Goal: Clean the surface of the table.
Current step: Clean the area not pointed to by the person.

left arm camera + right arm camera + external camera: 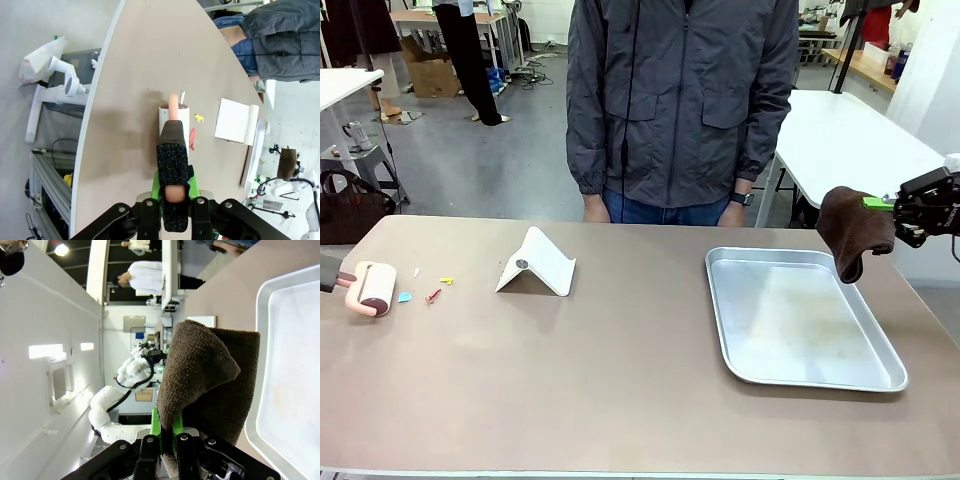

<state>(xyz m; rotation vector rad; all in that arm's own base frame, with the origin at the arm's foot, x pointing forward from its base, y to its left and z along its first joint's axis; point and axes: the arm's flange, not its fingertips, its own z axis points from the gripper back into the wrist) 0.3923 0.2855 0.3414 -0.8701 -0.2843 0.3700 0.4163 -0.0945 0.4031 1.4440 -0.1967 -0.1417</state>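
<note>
The table [620, 390] was seen spanning the near scene from left to right, its tan top mostly bare; a few small coloured scraps [433, 296] were scattered near its far left end, and these were judged to be what remained to be cleared; just left of them a lint roller [377, 288] was held low at the surface, though whether its drum touched the top could not be told; its pink handle was clamped between the jaws of the left gripper [173, 165], which were closed tight on it; right of the scraps a white folded stand [535, 265] was set on the top, well apart from the roller; further right a metal tray [712, 290] was laid, empty but faintly smeared; above the tray's far right corner a brown cloth [855, 230] was held hanging in the air, pinched between the shut jaws of the right gripper [168, 432]; a person [680, 100] was stood at the far edge, hands down by the table's rim; the step in hand was judged to be the opening of the clean, with both tools gripped and nothing yet gathered; the next move was judged to call for the roller to be pressed down and rolled rightward over the scraps, stopped short of the stand, while the cloth was kept clear until a wipe was wanted.
</note>
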